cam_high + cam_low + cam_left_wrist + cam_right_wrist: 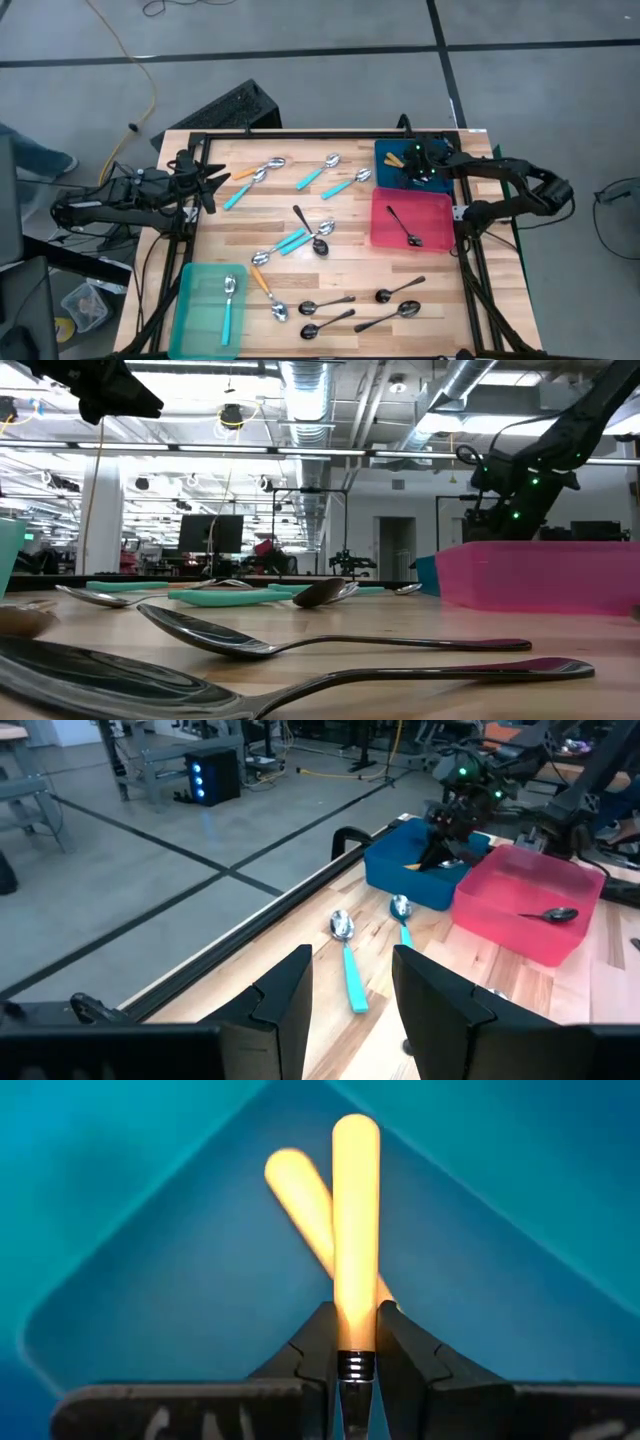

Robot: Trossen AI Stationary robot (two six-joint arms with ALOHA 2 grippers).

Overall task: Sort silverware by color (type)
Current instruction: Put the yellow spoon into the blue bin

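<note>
One orange-handled spoon (355,1230) is pinched by your right pincer (355,1345) near the metal collar, over the blue bin (392,165), where another orange handle (300,1195) already lies. It looks light, stiff and smooth, so it may slip or turn. Your left pincer (350,990) waits spread at the worktop (440,265) edge. A loose teal-handled spoon lies close to the pink bin (385,235) wall beside you.

You are in a robotics lab or open workshop hall. Above the wooden bench (300,215) run exposed ceiling ducts (310,385) and pipes; beyond it stand monitors (211,532), other rigs, and a polished concrete floor (150,850).
</note>
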